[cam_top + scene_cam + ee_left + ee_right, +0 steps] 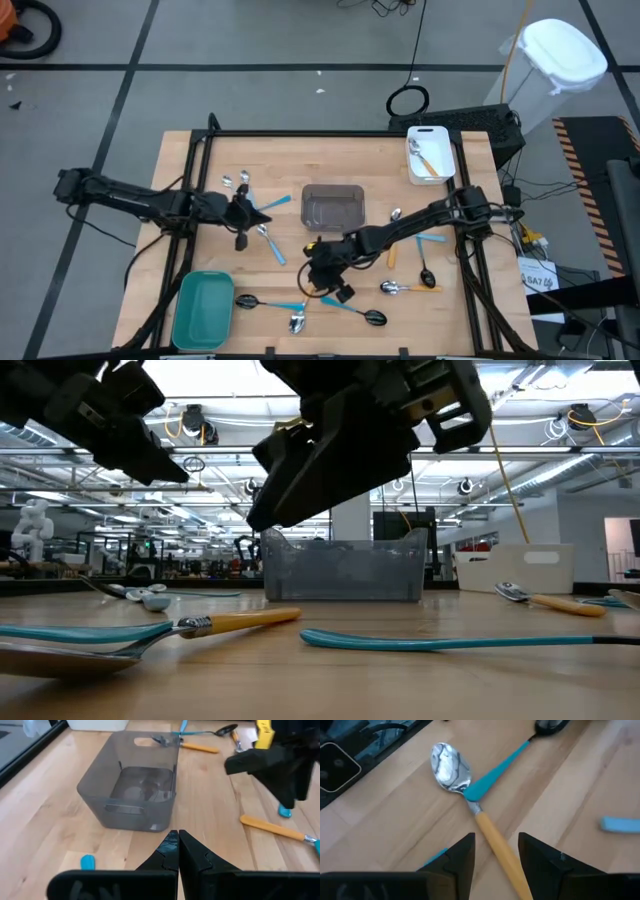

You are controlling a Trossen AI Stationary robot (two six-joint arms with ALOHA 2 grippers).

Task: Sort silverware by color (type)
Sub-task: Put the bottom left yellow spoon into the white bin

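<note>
The silverware lies scattered on the wooden table [300, 160]. My right gripper [496, 840] hangs open above the near middle, its fingers on either side of the orange handle [502, 850] of a silver-bowled spoon [451, 767], clear of it. The end of a black-bowled spoon's blue handle [497, 767] lies across that spoon's neck. My left gripper [178, 845] is shut and holds nothing. It hovers left of the grey bin [132, 785] and points toward it. In the high view the right gripper [320, 285] is in front of the bin [333, 205], the left gripper [250, 212] beside it.
A teal tray [203, 310] sits at the near left and a white tray [430, 153] with spoons at the far right. More spoons lie near the left gripper [262, 232], along the near edge [362, 316] and right of the bin [405, 288].
</note>
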